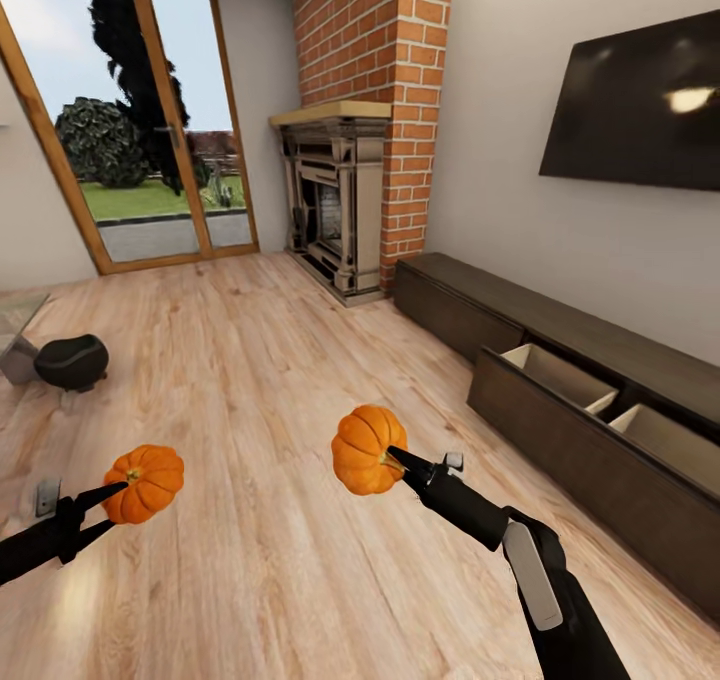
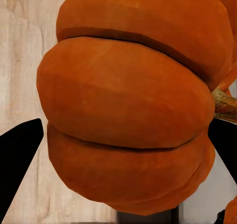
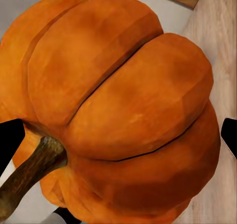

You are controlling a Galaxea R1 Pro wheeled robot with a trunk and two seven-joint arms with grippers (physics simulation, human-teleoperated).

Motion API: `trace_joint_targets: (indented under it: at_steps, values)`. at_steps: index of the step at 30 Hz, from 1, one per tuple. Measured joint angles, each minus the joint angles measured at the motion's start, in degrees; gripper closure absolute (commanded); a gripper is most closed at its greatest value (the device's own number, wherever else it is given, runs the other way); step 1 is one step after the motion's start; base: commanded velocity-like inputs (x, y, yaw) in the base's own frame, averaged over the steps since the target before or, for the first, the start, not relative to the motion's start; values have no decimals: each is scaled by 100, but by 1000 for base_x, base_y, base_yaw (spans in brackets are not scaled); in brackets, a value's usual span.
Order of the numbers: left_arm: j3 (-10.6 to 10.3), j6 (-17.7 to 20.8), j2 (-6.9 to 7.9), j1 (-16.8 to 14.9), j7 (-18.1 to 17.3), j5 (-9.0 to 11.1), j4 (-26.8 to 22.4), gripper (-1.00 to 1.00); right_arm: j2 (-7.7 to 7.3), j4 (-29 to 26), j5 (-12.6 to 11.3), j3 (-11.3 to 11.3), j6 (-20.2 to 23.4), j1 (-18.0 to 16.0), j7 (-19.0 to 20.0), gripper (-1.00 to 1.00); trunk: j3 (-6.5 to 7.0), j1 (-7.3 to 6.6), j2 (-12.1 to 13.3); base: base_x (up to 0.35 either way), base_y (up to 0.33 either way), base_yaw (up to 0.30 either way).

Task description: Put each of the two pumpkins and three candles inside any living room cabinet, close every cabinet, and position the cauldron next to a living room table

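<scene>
Jaws of both grippers closed on fruit: left gripper pinching one pumpkin, right gripper pinching the other pumpkin close to its stem. Both pumpkins carried in the air above the plank floor, well apart from each other. In the wrist views, ribbed orange skin between dark finger edges: left-hand pumpkin, right-hand pumpkin with brown stem showing. Cabinet along the wall under the TV, to the right of the right arm, one wide drawer pulled out, pale inside, apparently without contents. Cauldron on the floor at far left, just beside a low pale table corner; whether the task's table, not certain. Judged progress: pumpkins picked up but not yet stowed; candles unseen; drawer to be shut afterwards; cauldron placement possibly satisfied, to be checked.
</scene>
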Motion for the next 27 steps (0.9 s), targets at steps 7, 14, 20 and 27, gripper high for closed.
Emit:
trace_joint_targets:
  at_steps: [7, 14, 20, 27]
  values:
    - [-9, -6, -2, 1, 6, -14, 1, 100, 1, 1, 9, -119, -7, 0, 1, 100, 154, -154, 281, 0, 0, -255]
    - [-9, -7, 0, 0, 5, -15, 1, 100, 2, 5, 8, -135, -3, 1, 2, 100, 307, -307, 562, 0, 0, -255]
    - [-7, -6, -3, 0, 6, -14, 1, 100, 18, 39, 4, -135, -1, 0, 2, 100, 439, -439, 802, 0, 0, -256]
    - [-11, -8, -7, 1, 8, -16, 1, 100, 11, 123, 9, -151, -4, 1, 2, 100, 593, -593, 1083, 0, 0, -255]
